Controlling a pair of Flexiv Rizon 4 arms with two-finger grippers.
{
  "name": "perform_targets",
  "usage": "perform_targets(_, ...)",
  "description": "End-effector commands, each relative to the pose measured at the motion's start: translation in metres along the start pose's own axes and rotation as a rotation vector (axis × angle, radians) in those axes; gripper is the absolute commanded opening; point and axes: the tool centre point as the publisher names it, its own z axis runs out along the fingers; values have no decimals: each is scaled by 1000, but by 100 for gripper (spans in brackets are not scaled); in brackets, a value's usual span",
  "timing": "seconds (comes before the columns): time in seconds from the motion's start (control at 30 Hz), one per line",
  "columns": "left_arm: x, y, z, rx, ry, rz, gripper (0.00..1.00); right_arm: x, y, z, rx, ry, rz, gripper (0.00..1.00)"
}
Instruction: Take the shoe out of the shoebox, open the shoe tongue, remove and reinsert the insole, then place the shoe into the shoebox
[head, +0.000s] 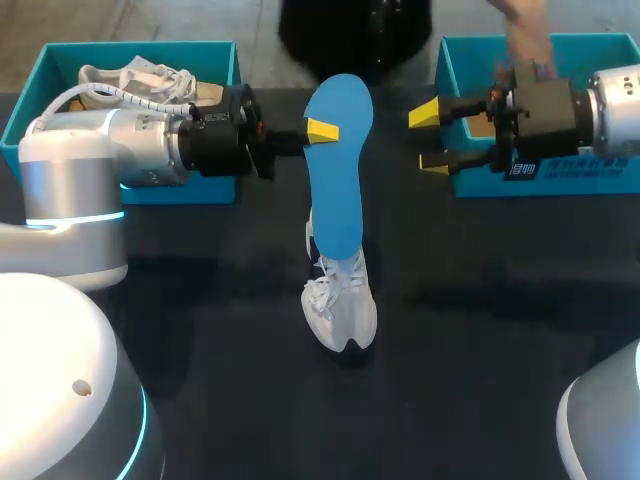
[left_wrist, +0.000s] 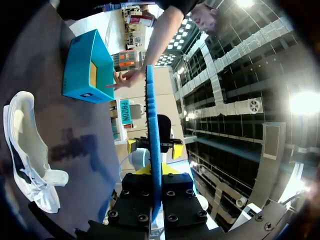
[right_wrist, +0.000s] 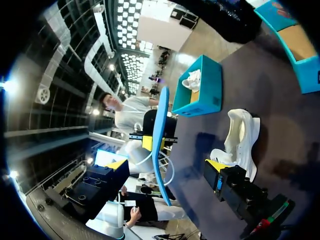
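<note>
Left claw (head: 318, 132) is clamped on the insole (head: 338, 190), gripping its flat faces nearer the far end. The left wrist view shows it edge-on, running straight out between the fingers.

The insole is fully out of the shoe (head: 342, 305) and held in the air. Its long axis runs far-to-near over the middle of the counter (head: 480, 380). From above, its near end overlaps the shoe's collar, but both wrist views show a clear gap between them, so I read that overlap as height, not contact.

The shoe sits on the counter below the insole's near end, on my side of both claws. Its long axis is roughly in line with the insole. In the wrist views it looks tilted, but from overhead I can see it's upright on its sole.

Right claw (head: 430, 138) is spread wide and holding nothing. It faces the insole's long edge at about the same height as the left claw, near the insole but not touching it.

My call: we're at the reinsert step. It turns on getting the insole's near end down to the shoe opening, which is below and nearer to me than the grip point. Left arm carries the insole, so the right claw is the free one to steady the shoe. The shoe is unsupported and could slide when pushed.

The right-side shoebox (head: 447, 70) is just behind the right claw, with a person's hand (head: 527, 30) over it. The left-side shoebox (head: 140, 47) holds a spare shoe (head: 140, 80).
</note>
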Motion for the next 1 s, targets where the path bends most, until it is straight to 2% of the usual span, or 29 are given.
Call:
perform_targets(0.03,0,1,-1,0,-3,0,0,-6,5,4,0,17,3,100)
perform_targets(0.13,0,1,-1,0,-3,0,0,-8,6,3,-6,44,12,100)
perform_targets(1.0,0,1,-1,0,-3,0,0,-8,7,4,2,32,16,100)
